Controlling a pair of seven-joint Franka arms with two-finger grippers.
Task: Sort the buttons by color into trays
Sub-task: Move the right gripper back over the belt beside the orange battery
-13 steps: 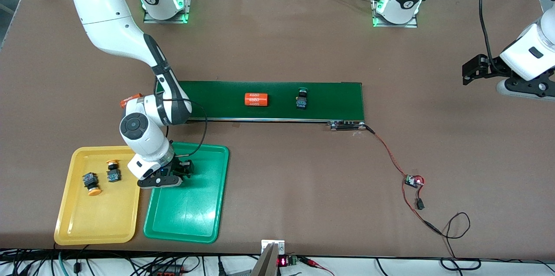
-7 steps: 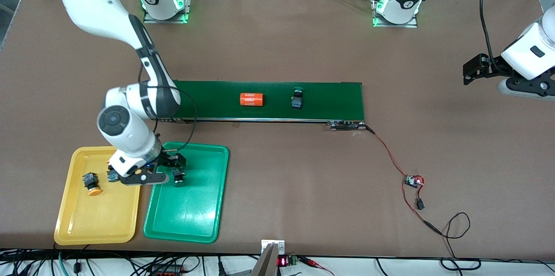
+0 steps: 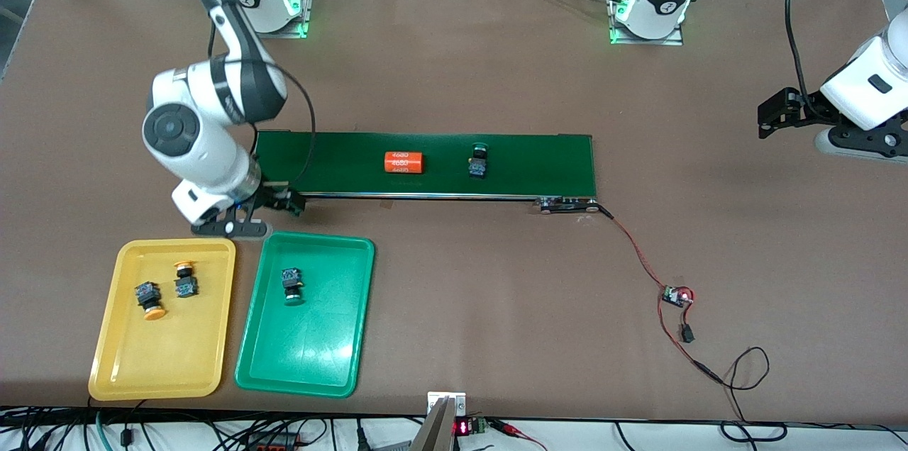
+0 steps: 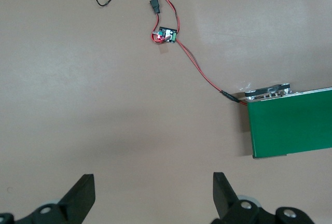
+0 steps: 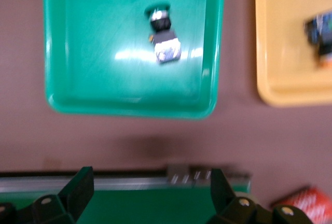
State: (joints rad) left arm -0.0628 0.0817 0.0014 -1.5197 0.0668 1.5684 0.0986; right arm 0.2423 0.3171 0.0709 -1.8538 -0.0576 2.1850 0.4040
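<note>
One green-capped button (image 3: 291,285) (image 5: 163,32) lies in the green tray (image 3: 358,316) (image 5: 129,107). Two yellow-capped buttons (image 3: 149,298) (image 3: 186,279) lie in the yellow tray (image 3: 113,366) (image 5: 280,97) beside it. Another green-capped button (image 3: 479,160) rides on the conveyor belt (image 3: 539,164). My right gripper (image 3: 259,213) (image 5: 150,180) hangs open and empty over the belt's edge at the right arm's end, just above the trays' farther rims. My left gripper (image 3: 766,121) (image 4: 153,182) waits open over bare table at the left arm's end.
An orange cylinder with white print (image 3: 403,162) lies on the belt beside the green-capped button; another orange cylinder (image 5: 306,203) shows by the belt's end in the right wrist view. A small circuit board (image 3: 675,295) (image 4: 167,35) with red wires sits nearer the front camera than the belt's motor end.
My right gripper let go of the green-capped button in the green tray, then rose and drew back to the belt's edge. The cylinder and button on the belt drifted toward the right arm's end.
</note>
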